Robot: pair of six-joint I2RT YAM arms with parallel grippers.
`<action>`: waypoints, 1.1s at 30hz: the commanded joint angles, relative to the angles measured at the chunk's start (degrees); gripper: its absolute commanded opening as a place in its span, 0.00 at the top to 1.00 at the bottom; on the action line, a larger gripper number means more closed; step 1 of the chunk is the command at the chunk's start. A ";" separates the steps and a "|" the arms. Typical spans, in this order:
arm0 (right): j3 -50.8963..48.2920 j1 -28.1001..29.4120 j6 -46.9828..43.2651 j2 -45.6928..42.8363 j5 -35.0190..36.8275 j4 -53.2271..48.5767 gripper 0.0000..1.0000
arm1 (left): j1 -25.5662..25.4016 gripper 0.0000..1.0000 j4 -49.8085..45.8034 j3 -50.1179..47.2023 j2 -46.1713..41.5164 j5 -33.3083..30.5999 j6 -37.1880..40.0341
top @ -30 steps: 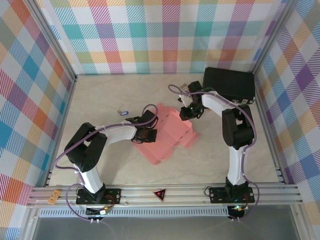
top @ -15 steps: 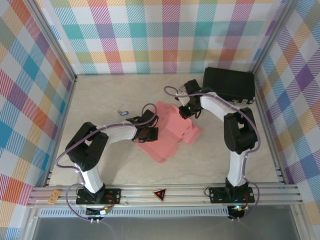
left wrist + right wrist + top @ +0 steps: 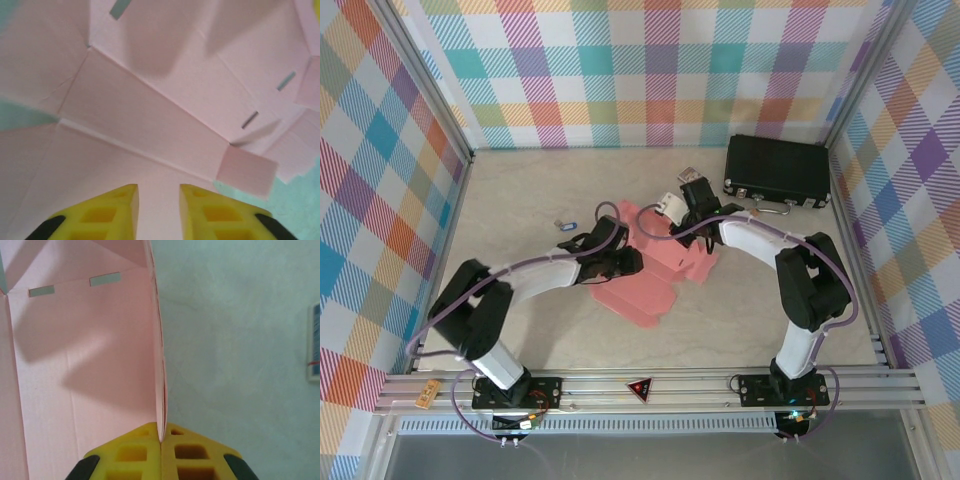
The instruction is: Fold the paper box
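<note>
Box point(image 3: 642, 298) mid-surface, half-raised, between the two arms.
Thin salmon card, matte, creased into panels with small slots. One flat lobe points toward the arm bases and the far part stands up. Right claw point(image 3: 161, 435) is pinched together on the rim of an upright panel at the box's far-right side. Left claw point(image 3: 159, 192) has fingers slightly apart, gripping nothing, over the inner panels from the left. My guess: the next fold swings that held panel inward. Surface point(image 3: 520, 190) pale, marbled.
</note>
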 commanded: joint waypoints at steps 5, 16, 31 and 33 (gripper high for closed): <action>1.25 1.61 -9.19 -1.06 4.38 7.82 0.93 | 2.98 0.65 -1.79 -9.24 -8.47 -6.24 -1.96; 2.66 5.57 -14.29 -0.34 8.85 9.43 0.91 | 3.63 0.86 6.35 -13.23 -2.79 -0.99 -3.78; -11.17 12.40 -30.15 -0.22 17.56 37.96 0.90 | 3.63 1.00 16.58 -17.92 1.03 -2.44 -11.44; -13.24 13.51 -33.70 0.30 18.40 43.51 0.90 | 3.63 1.00 18.59 -18.23 2.27 -1.96 -12.10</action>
